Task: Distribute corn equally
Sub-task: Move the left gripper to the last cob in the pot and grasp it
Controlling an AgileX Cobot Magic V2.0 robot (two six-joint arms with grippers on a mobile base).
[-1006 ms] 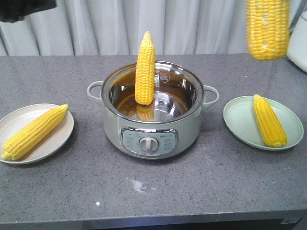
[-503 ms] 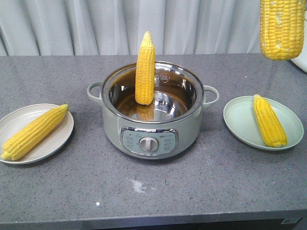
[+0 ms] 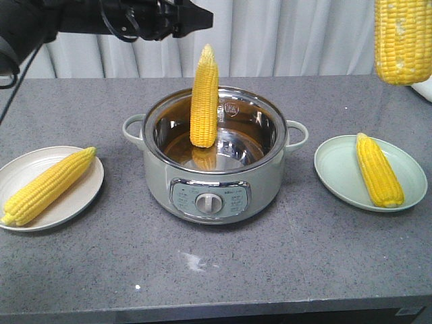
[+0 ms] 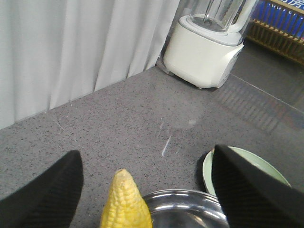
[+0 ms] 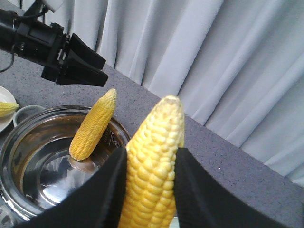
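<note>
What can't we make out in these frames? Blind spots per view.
- Front view: the top edge cuts off the held cob; the right pincer gripping it is out of frame.
- Left wrist view: the bottom edge cuts the pot and its standing cob; only the tip shows, with the open left pincer either side.
- Right wrist view: the bottom edge hides the held cob's lower end and whatever is beneath.
- Front view: the control panel print is too small to read.

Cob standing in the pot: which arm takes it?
Left. The left gripper is open at the tip of the standing cob; the right gripper is shut on another cob.
</note>
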